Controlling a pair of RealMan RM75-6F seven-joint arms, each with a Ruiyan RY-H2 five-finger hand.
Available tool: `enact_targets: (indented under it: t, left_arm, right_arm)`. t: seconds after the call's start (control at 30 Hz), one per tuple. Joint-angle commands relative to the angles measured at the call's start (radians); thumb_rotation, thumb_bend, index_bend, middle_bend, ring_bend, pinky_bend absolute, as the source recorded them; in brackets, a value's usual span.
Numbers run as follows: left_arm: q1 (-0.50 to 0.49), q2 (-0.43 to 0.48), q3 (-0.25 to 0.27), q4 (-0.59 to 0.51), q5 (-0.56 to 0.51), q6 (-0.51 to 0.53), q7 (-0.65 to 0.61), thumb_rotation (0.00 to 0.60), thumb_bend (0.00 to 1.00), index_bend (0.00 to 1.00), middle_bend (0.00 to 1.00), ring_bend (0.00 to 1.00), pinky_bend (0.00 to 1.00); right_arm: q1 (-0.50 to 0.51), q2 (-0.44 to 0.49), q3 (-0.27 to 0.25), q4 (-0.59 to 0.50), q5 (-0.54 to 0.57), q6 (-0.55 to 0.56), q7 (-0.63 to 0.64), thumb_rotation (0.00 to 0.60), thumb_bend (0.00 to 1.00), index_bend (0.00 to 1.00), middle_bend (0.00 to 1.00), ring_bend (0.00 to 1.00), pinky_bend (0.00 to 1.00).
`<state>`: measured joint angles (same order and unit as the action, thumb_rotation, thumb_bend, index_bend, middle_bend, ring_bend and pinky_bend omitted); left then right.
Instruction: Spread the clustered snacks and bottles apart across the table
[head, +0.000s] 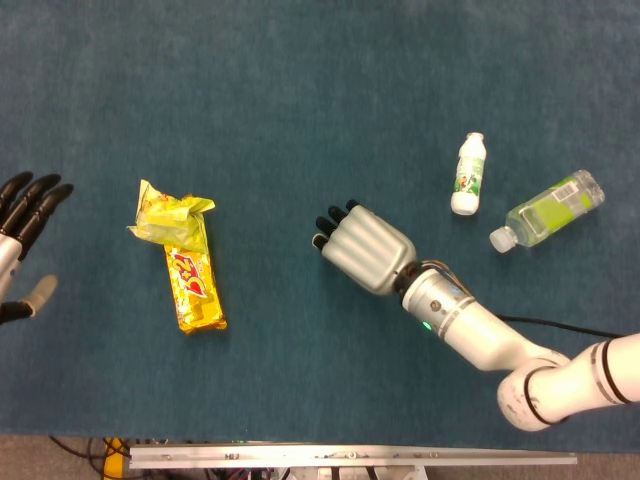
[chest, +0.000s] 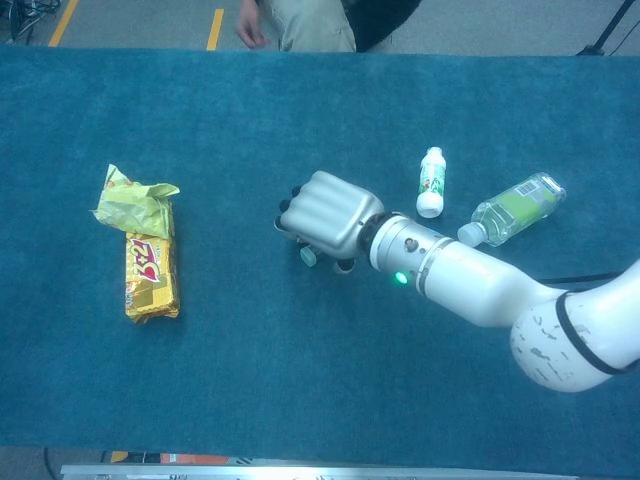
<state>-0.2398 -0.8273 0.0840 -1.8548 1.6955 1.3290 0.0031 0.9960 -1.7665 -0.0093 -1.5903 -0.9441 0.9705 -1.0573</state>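
teal cloth covers the counter (head: 300, 90). right robot hand (head: 366, 249) sits mid-counter with fingers curled in, holding nothing visible. left robot hand (head: 22, 245) at the left edge has fingers spread, holding nothing. yellow snack bar (head: 196, 285) touches the crumpled yellow bag (head: 168, 215) at left. white bottle (head: 467, 174) and green bottle (head: 547, 210) lie near each other at right.

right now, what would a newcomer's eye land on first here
Probably the right hand, silver-backed and stretched to mid-table on its white arm. Next the bright yellow snack bar on the left, a crumpled yellow wrapper at its far end. Two bottles lie at right: small white bottle and clear green-labelled bottle.
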Motion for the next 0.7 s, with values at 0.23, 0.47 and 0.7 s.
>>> enact_targets:
  t: [0.23, 0.47, 0.7]
  left_arm:
    - [0.002, -0.002, 0.000, 0.010, 0.010, 0.000, -0.019, 0.600, 0.32, 0.02, 0.08, 0.04, 0.19]
    - [0.007, 0.001, 0.002, 0.013, 0.019, 0.006, -0.028, 0.600, 0.32, 0.02, 0.08, 0.04, 0.19]
    - [0.013, 0.004, 0.005, 0.016, 0.026, 0.011, -0.037, 0.600, 0.32, 0.02, 0.08, 0.04, 0.19]
  right_arm:
    - [0.005, -0.040, -0.003, 0.042, -0.020, 0.011, -0.020, 0.600, 0.11, 0.40, 0.30, 0.27, 0.44]
    - [0.000, -0.068, -0.005, 0.072, -0.043, 0.019, -0.020, 0.600, 0.15, 0.45, 0.32, 0.27, 0.44]
    - [-0.007, -0.086, -0.002, 0.096, -0.054, 0.027, -0.028, 0.600, 0.17, 0.49, 0.32, 0.28, 0.44]
